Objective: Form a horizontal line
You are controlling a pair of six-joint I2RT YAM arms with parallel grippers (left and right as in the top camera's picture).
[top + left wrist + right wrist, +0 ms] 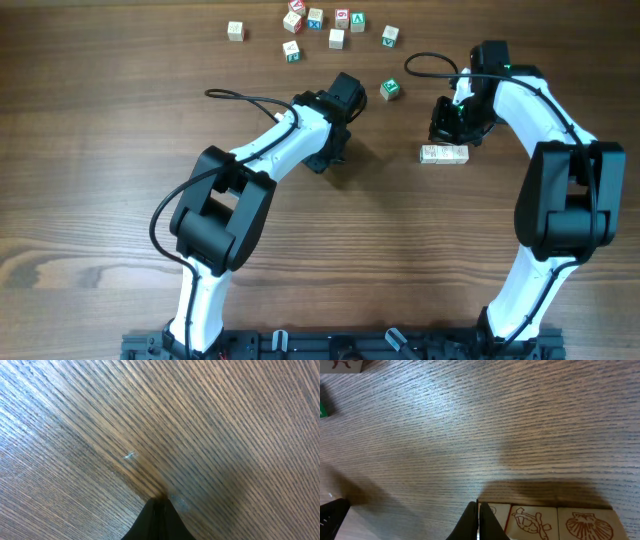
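— Where's the line (443, 154)?
— Right of the middle of the tabletop (100, 150): three pale blocks touching side by side. The right tool (478, 520) is pinched together on nothing, just beside one end.
— And the left tool (160, 515)?
— Pinched together too, empty, over bare wood, well apart from the line.
— What could spoil it?
— If the right tool swings sideways, I'd fear it knocks the end block (495, 516) and breaks the line.
— How many blocks?
— Three in the line, ten loose blocks (336, 38) at the far side, by my count.

Closed hand (478, 521) beside horizontal line (547, 522)
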